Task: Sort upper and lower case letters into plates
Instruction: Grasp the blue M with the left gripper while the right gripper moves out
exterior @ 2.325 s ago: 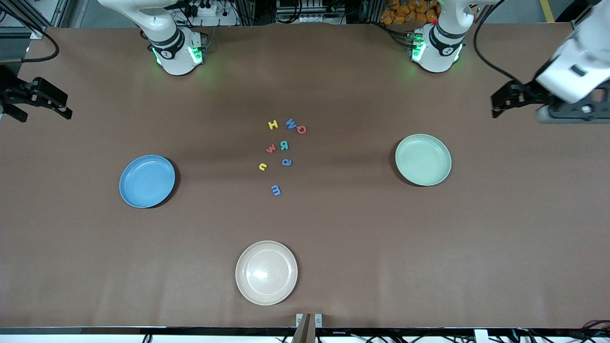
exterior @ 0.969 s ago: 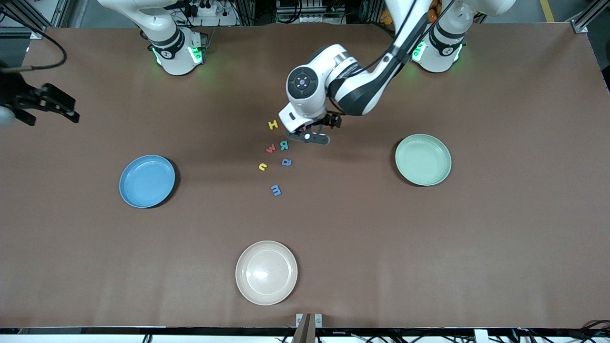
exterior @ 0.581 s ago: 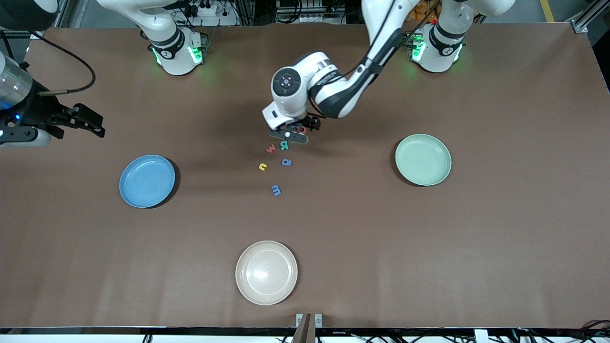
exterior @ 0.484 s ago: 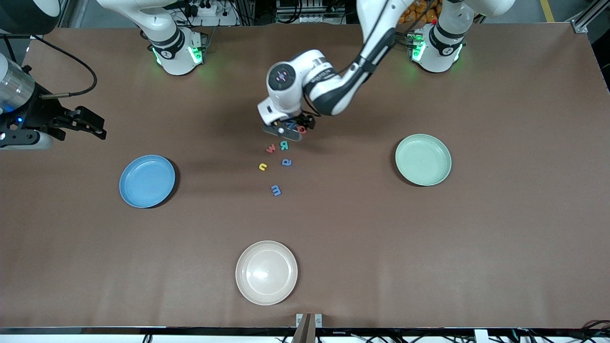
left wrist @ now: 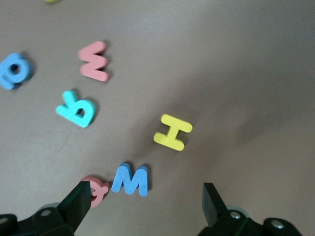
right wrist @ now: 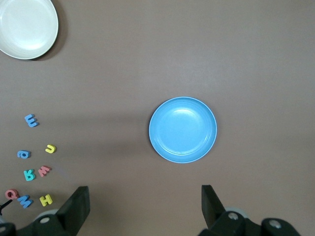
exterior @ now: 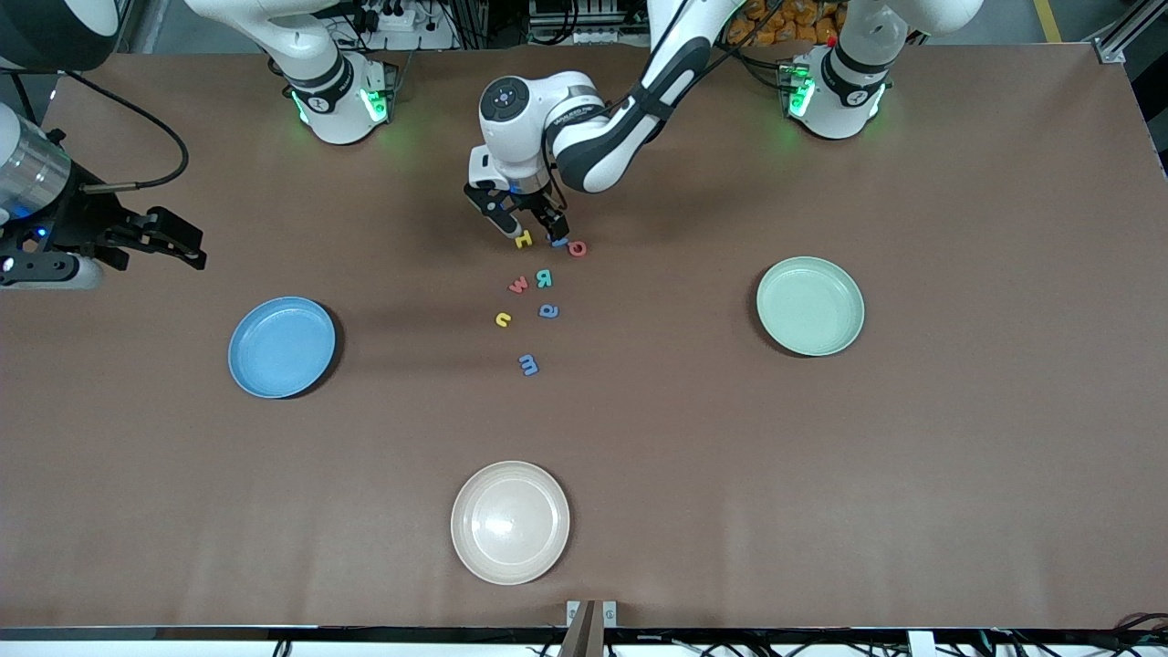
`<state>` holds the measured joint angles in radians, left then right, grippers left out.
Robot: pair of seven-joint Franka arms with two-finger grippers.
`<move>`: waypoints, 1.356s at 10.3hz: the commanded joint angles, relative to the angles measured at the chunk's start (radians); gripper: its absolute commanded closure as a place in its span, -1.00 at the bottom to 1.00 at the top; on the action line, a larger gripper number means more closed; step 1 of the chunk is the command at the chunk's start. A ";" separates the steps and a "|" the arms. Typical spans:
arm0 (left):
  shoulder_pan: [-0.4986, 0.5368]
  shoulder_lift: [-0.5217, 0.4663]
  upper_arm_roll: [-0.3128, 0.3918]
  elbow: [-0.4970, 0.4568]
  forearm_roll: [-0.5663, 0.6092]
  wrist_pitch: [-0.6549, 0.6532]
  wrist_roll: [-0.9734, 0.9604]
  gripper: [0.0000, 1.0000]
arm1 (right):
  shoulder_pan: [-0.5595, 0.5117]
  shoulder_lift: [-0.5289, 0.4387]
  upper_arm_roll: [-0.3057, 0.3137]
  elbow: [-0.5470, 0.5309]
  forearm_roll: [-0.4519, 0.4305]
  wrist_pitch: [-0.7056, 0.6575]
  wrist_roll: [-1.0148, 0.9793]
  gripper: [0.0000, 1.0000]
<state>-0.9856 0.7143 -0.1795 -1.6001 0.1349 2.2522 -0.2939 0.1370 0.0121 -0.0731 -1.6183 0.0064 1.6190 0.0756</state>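
Foam letters, 8, loose in a cluster at table centre: yellow H (exterior: 523, 239), blue W (left wrist: 131, 180), red Q (exterior: 577, 248), teal R (exterior: 544, 277), red w (exterior: 518, 285), blue a (exterior: 547, 310), yellow u (exterior: 503, 318), blue m (exterior: 528, 365).

Round matte plates, 3: blue plate (exterior: 281, 347) toward the right arm's end, pale mint green plate (exterior: 809, 305) toward the left arm's end, beige cream plate (exterior: 510, 521) nearest the front camera. All 3 hold nothing.

Grippers, 2: left gripper (exterior: 516, 219), fingers spread, low over H and W, gripping nothing; right gripper (exterior: 155, 239), fingers spread, holding nothing, waits above the table edge.
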 commanded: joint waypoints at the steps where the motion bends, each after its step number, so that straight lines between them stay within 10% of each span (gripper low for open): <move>1: 0.019 0.011 0.006 -0.024 0.020 0.010 0.169 -1.00 | 0.012 -0.003 -0.004 0.000 0.004 -0.001 0.027 -1.00; 9: 0.033 0.051 0.006 -0.054 0.022 0.081 0.171 -1.00 | 0.012 0.002 -0.004 0.000 0.004 -0.001 0.027 -1.00; 14: 0.028 0.053 0.005 -0.063 0.015 0.081 0.115 -0.24 | 0.075 0.063 -0.004 0.009 0.001 0.045 0.229 -1.00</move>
<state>-0.9518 0.7608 -0.1743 -1.6500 0.1353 2.3184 -0.1402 0.1918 0.0470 -0.0725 -1.6187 0.0062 1.6518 0.2425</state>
